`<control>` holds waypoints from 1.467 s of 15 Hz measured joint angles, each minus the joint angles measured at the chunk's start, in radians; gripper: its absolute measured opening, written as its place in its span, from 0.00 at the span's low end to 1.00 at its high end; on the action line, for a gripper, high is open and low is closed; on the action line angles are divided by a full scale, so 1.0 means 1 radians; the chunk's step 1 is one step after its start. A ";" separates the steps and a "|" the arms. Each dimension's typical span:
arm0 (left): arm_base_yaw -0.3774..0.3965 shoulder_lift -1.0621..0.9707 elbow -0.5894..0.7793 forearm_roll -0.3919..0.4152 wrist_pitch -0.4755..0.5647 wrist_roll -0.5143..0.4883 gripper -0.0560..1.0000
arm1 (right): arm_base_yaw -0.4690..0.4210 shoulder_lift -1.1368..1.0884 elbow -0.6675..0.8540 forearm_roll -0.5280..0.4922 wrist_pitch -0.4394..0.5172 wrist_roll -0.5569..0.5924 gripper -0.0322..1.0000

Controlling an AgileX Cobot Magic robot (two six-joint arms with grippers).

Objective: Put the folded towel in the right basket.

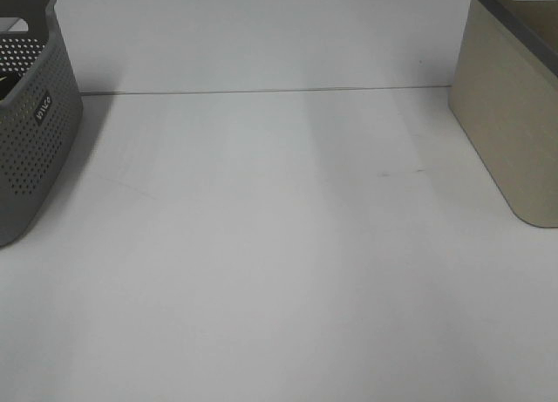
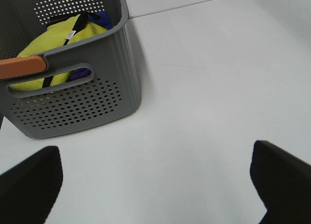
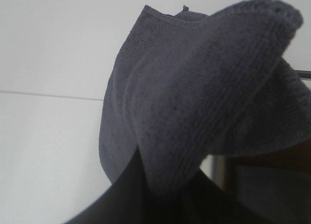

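The folded towel is dark grey terry cloth and fills the right wrist view, draped over my right gripper, which is shut on it; the fingertips are hidden under the cloth. The right basket is beige with a grey rim and stands at the right edge of the exterior high view. Part of it shows behind the towel in the right wrist view. My left gripper is open and empty above the bare table, near the left basket. Neither gripper shows in the exterior high view.
The left basket is grey and perforated, at the left edge of the table. In the left wrist view it holds a yellow cloth and a blue one. The white table has a seam along its back.
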State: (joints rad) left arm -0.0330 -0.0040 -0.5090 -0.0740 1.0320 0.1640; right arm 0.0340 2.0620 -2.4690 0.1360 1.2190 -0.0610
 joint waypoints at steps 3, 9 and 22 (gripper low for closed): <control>0.000 0.000 0.000 0.000 0.000 0.000 0.99 | -0.130 -0.020 0.002 -0.002 0.000 0.014 0.12; 0.000 0.000 0.000 0.000 0.000 0.000 0.99 | -0.266 -0.020 0.289 -0.013 -0.030 0.023 0.12; 0.000 0.000 0.000 0.000 0.000 0.000 0.99 | -0.266 0.018 0.422 -0.006 -0.131 0.028 0.86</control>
State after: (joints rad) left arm -0.0330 -0.0040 -0.5090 -0.0740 1.0320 0.1640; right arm -0.2320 2.0800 -2.0470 0.1300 1.0880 -0.0330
